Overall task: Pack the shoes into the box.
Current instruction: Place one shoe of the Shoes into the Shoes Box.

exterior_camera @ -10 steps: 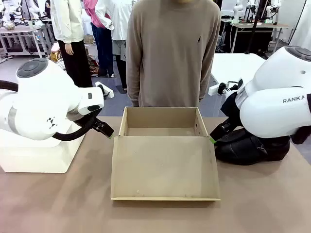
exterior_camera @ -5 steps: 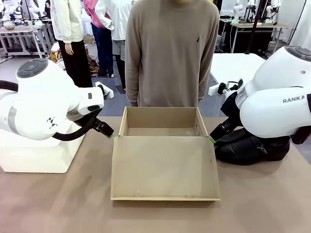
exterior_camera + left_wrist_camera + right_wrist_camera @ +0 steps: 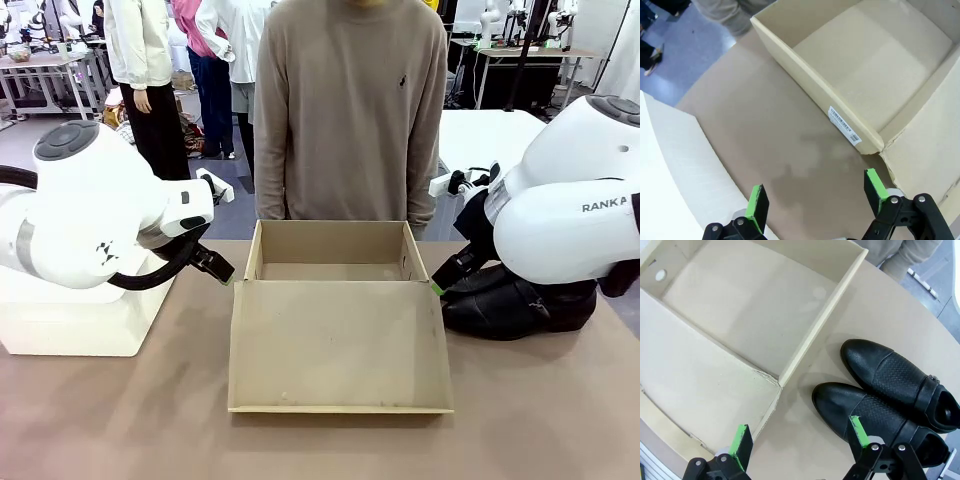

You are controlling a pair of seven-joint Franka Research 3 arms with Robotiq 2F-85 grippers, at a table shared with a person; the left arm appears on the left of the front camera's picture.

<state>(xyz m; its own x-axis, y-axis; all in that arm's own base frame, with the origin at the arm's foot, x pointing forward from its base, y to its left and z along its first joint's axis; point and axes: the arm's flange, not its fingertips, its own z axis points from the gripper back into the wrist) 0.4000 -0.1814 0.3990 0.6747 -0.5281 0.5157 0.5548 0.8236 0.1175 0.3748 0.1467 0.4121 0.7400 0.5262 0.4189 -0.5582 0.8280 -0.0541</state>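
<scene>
Shoes (image 3: pixel 880 372) on the worktop (image 3: pixel 875 305) beside the open box (image 3: pixel 740 315).
Right hand (image 3: pixel 799 429) hangs released just beside their toes; left hand (image 3: pixel 815 184), also released, hangs beside the box.

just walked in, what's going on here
Nothing is held yet. The box lies open with no shoes inside. The shoes sit side by side next to it, on the robot's right. The right gripper hovers open near them, and the left gripper hovers open at the box's other side. A person stands at the far side.
</scene>
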